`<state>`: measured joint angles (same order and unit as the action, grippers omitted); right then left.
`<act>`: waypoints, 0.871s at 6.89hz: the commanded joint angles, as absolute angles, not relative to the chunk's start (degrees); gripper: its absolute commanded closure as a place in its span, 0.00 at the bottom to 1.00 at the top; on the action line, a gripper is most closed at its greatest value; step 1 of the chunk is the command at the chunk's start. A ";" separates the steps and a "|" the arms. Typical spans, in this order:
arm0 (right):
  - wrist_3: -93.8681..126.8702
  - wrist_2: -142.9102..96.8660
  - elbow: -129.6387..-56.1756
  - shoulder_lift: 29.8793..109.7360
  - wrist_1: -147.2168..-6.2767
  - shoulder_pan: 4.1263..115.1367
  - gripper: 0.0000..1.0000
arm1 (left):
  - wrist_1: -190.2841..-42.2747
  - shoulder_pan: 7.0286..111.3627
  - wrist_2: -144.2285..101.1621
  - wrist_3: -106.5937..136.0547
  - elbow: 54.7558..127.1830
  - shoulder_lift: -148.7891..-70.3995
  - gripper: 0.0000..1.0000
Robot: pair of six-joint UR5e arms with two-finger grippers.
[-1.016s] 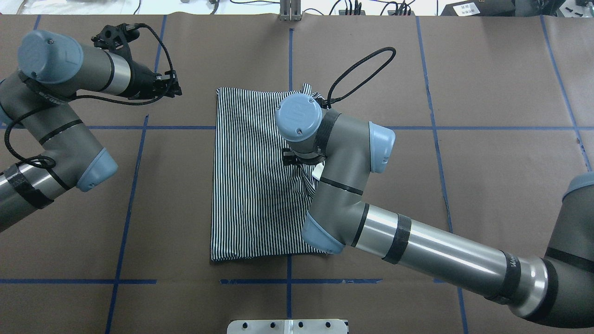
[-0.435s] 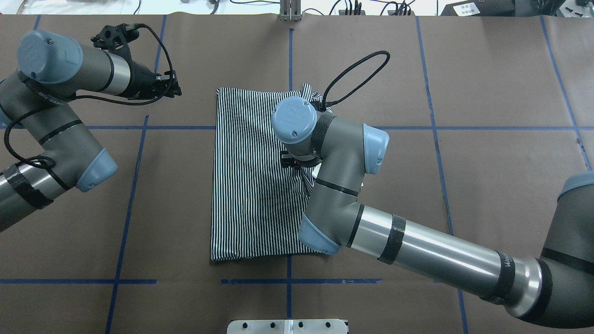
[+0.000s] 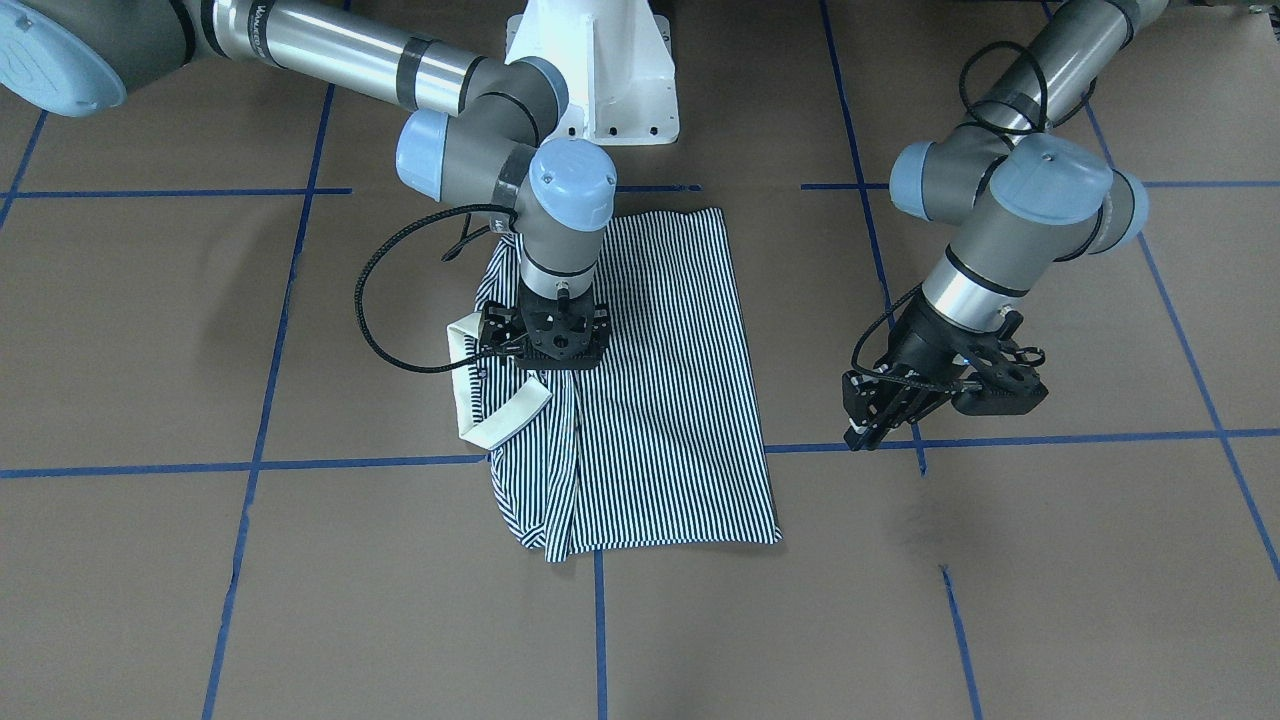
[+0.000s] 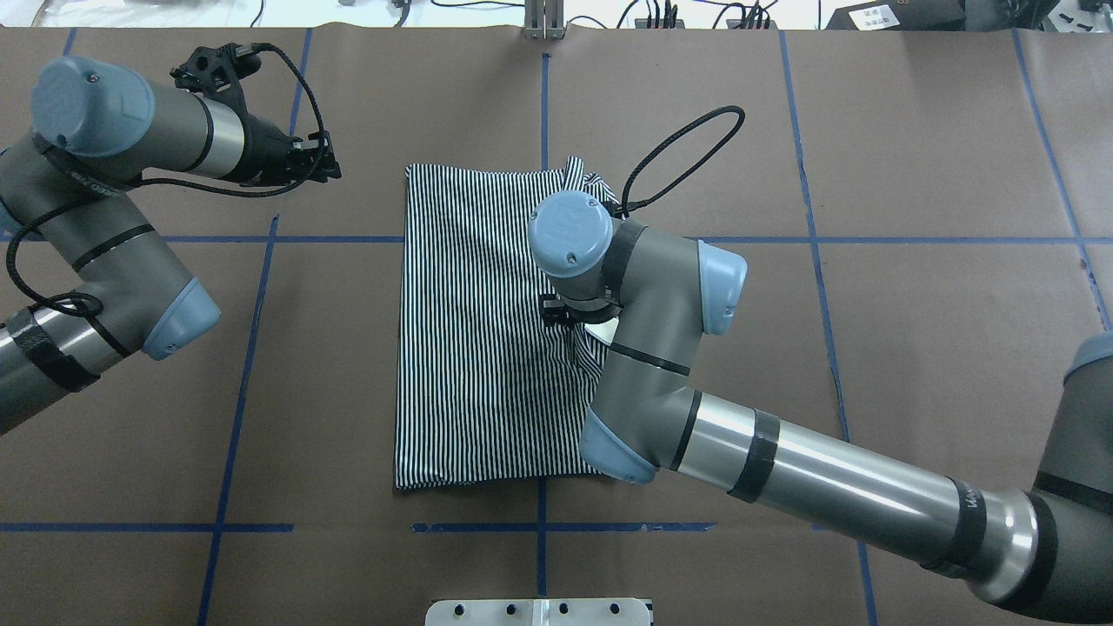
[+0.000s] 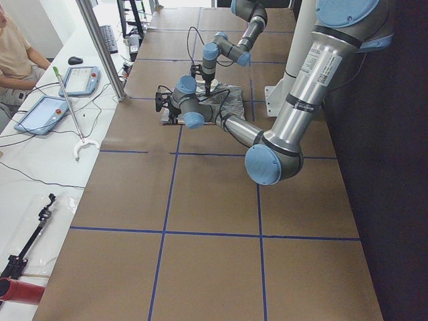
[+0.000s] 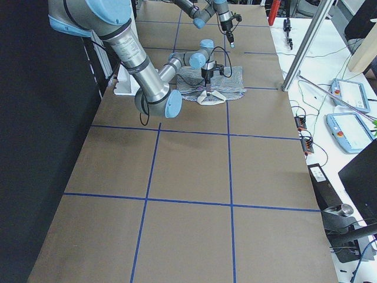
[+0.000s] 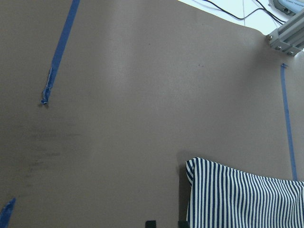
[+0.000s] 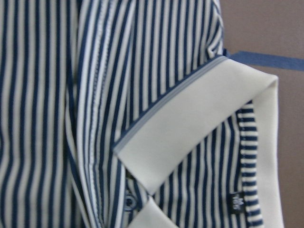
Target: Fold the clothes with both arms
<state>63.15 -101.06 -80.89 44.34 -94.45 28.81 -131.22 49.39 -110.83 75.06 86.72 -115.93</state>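
Observation:
The striped polo shirt [image 3: 650,400] lies folded in a rough rectangle mid-table, also in the overhead view [image 4: 469,330]. Its cream collar [image 3: 500,415] sticks out on the robot's right side. My right gripper [image 3: 540,365] points straight down just over the shirt beside the collar. It looks open, and its fingers show in the front view. The right wrist view shows the collar [image 8: 190,128], a small button [image 8: 129,202] and a label [image 8: 239,202] close up. My left gripper [image 3: 858,435] is slightly open and empty. It hovers over bare table, apart from the shirt, whose corner [image 7: 242,199] shows in the left wrist view.
Brown paper with blue tape lines [image 4: 252,348] covers the table. The white pedestal base [image 3: 600,70] stands at the robot's side. A metal post [image 4: 543,22] stands at the far edge. A person [image 5: 17,53] and tablets [image 5: 80,80] are at a side bench.
My right wrist shifted slightly left, then moved right and toward the robot's side over the shirt. The shirt's outline and the left arm stayed the same.

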 commanded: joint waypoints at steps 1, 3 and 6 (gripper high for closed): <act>60.32 -102.48 -88.12 51.12 -94.57 31.19 0.00 | -131.22 49.39 -110.83 75.06 87.18 -115.84 0.72; 57.85 -102.48 -89.03 53.70 -94.48 33.04 0.00 | -131.22 49.48 -110.83 75.06 87.27 -115.84 0.72; 57.83 -103.62 -89.03 53.09 -94.40 34.62 0.00 | -127.97 49.40 -110.83 75.06 89.82 -115.84 0.72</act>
<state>57.90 -103.04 -89.06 53.36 -94.46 33.89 -129.01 49.47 -110.83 75.06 89.05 -115.84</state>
